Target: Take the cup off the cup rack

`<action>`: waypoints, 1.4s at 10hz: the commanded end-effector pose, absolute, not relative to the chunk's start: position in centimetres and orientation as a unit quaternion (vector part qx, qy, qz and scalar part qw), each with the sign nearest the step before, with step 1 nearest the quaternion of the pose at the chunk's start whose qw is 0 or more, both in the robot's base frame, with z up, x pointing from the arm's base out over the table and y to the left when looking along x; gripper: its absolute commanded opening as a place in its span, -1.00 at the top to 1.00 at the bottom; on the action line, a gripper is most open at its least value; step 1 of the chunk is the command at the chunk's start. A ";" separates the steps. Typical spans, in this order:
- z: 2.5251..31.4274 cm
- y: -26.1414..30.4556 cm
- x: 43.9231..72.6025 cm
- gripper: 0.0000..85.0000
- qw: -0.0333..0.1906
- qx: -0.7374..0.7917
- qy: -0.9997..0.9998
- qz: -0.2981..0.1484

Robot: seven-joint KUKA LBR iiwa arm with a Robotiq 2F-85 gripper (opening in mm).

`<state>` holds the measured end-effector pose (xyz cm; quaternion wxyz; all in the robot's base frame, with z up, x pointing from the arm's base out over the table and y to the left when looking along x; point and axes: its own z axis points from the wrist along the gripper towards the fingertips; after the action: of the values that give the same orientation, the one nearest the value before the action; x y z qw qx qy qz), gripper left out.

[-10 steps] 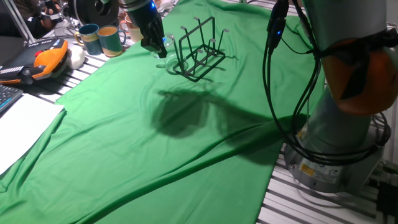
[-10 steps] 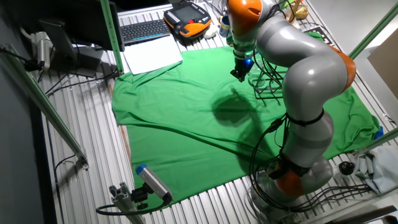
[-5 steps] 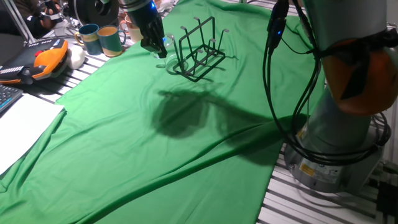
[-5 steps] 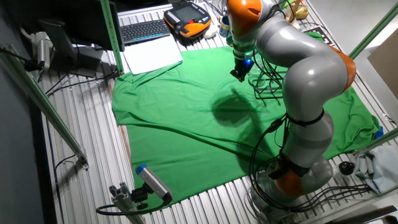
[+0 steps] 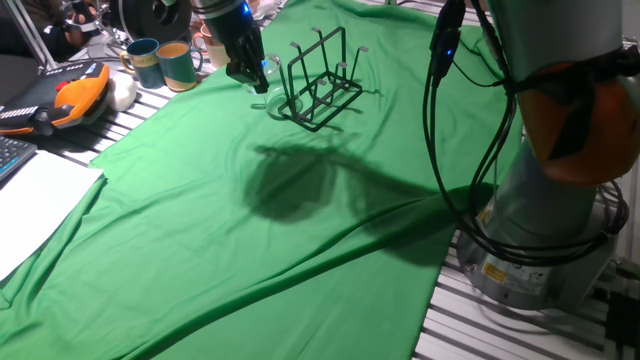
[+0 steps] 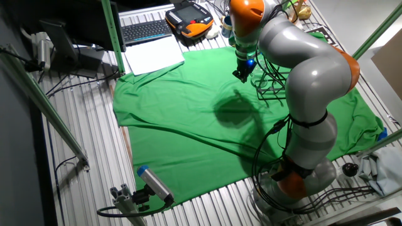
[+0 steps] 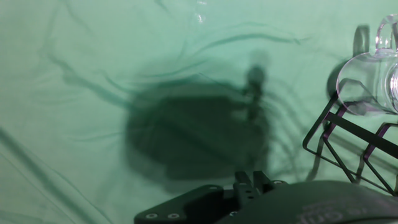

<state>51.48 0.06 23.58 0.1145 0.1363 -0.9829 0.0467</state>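
Observation:
The cup rack (image 5: 322,82) is black thin wire and stands on the green cloth (image 5: 260,220) at the far side. The cup (image 7: 372,79), clear glass with a side handle, hangs tilted on a prong at the rack's end (image 7: 348,140), at the right edge of the hand view. In one fixed view the cup (image 5: 272,74) shows faintly at the rack's left end. My gripper (image 5: 247,72) hangs just left of the cup, close beside it. It also shows in the other fixed view (image 6: 242,75). Its fingers are shut but hidden in the hand view, so I cannot tell whether they touch the cup.
Two teal-and-tan mugs (image 5: 145,62) (image 5: 180,65) and a pinkish mug (image 5: 212,50) stand behind the gripper off the cloth. An orange-black handset (image 5: 72,95) and white paper (image 5: 35,205) lie at the left. The robot base (image 5: 540,240) stands at the right.

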 end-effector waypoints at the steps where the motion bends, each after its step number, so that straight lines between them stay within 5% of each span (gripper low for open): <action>1: 23.6 0.1 51.5 0.60 0.114 0.135 -0.983 0.047; 8: 23.6 0.1 51.5 0.60 0.106 0.129 -0.986 0.025; 9: 23.6 0.1 51.5 0.60 0.071 0.125 -0.990 0.000; 11: 23.6 0.1 51.5 0.60 0.046 0.112 -0.993 0.007; 14: 23.6 0.1 51.5 0.60 0.050 0.088 -0.994 0.038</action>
<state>51.48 0.05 23.55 0.0470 0.0869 -0.9944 0.0387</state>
